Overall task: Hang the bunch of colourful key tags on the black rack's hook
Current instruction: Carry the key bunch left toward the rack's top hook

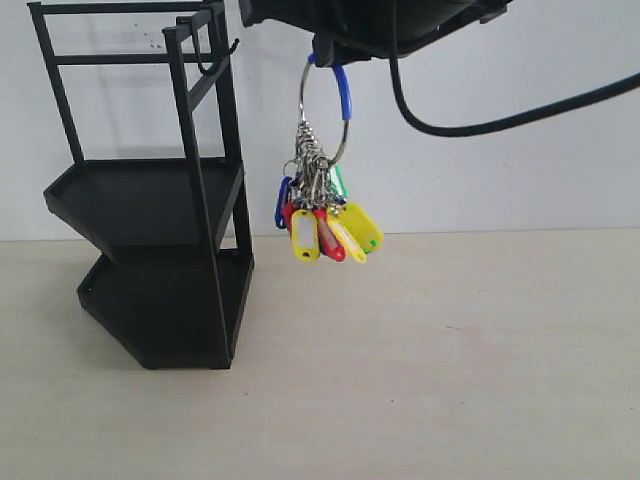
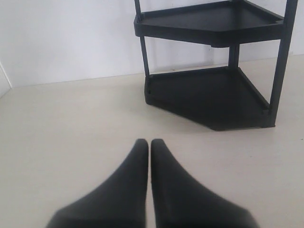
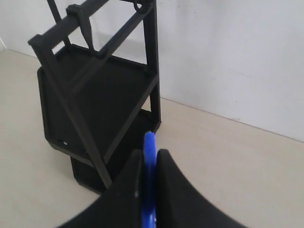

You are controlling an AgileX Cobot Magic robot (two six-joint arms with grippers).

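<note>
The colourful key tag bunch point(image 1: 325, 225) hangs in the air from a silver ring with a blue loop point(image 1: 344, 95). My right gripper point(image 1: 322, 50) is shut on that loop at the top of the exterior view. In the right wrist view the blue loop point(image 3: 150, 142) sticks out between the shut right gripper point(image 3: 150, 152); the tags are hidden. The black rack point(image 1: 150, 200) stands to the left of the bunch, apart from it. Its hook point(image 1: 233, 45) hangs from the side top bar, left of the loop and at about its height. My left gripper point(image 2: 150, 141) is shut and empty, low over the table.
A black cable point(image 1: 450, 128) droops from the right arm across the white wall. The rack's two trays point(image 2: 209, 95) face the left gripper, some way ahead. A second small hook point(image 1: 205, 65) hangs from the rack's top bar. Pale tabletop point(image 1: 430, 350) stretches to the right of the rack.
</note>
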